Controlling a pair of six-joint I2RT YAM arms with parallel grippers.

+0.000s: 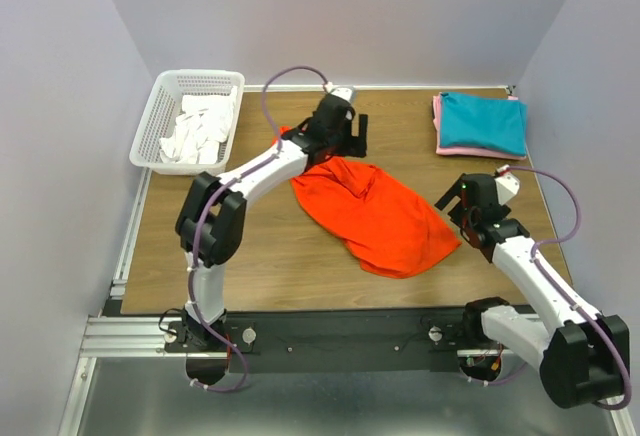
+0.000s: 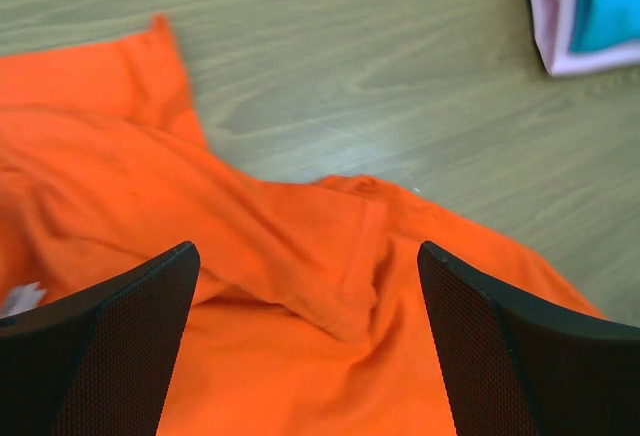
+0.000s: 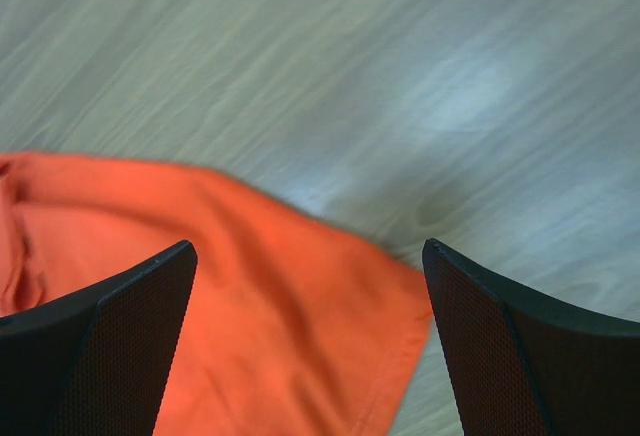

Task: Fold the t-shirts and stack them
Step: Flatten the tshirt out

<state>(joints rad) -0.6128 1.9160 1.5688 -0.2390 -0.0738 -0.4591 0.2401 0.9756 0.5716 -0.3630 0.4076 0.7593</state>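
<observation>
Top external view: an orange shirt lies crumpled mid-desk, not yet spread. The left gripper hovers released over a sleeve at the shirt's far end. The right gripper, equally unclenched, hangs over the near hem corner. Both seem placed to take opposite ends and pull the cloth flat for folding. A teal shirt sits folded on a pink one at the far right, the stack this garment should join. White shirts wait in a basket far left.
</observation>
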